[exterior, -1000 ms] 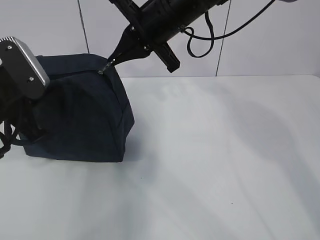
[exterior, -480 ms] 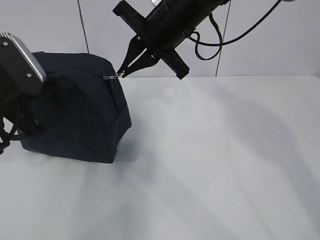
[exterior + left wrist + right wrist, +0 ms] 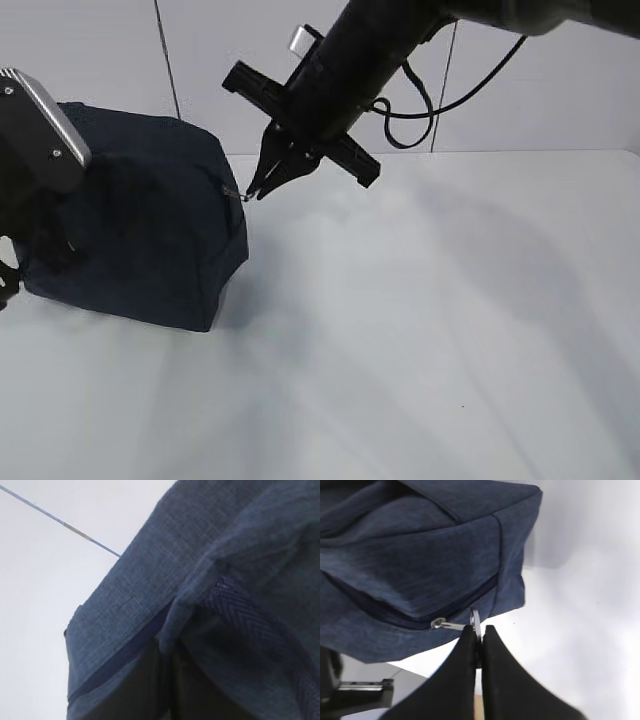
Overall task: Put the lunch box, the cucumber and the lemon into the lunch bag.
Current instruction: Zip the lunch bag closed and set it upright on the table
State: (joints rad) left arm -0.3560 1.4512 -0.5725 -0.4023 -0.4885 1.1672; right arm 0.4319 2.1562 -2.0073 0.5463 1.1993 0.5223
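Observation:
The dark navy lunch bag (image 3: 150, 230) stands at the table's left, tilted toward the left. My right gripper (image 3: 252, 193) is shut on the metal ring pull (image 3: 475, 620) of the bag's zipper, at the bag's upper right corner. The ring sits pinched between the black fingertips (image 3: 468, 636) in the right wrist view. My left arm (image 3: 40, 125) is pressed against the bag's left side. The left wrist view shows bag fabric (image 3: 150, 595) and a woven handle strap (image 3: 250, 622), and its shut fingers are a dark blur against the fabric. The lunch box, cucumber and lemon are out of view.
The white table (image 3: 430, 320) stretches right and forward of the bag. A white panelled wall (image 3: 560, 100) stands behind it. A black cable (image 3: 400, 100) loops off the right arm.
My right gripper has drawn the zipper pull from the bag's top to the right and down its front corner. The bag has shifted and leaned to the left.

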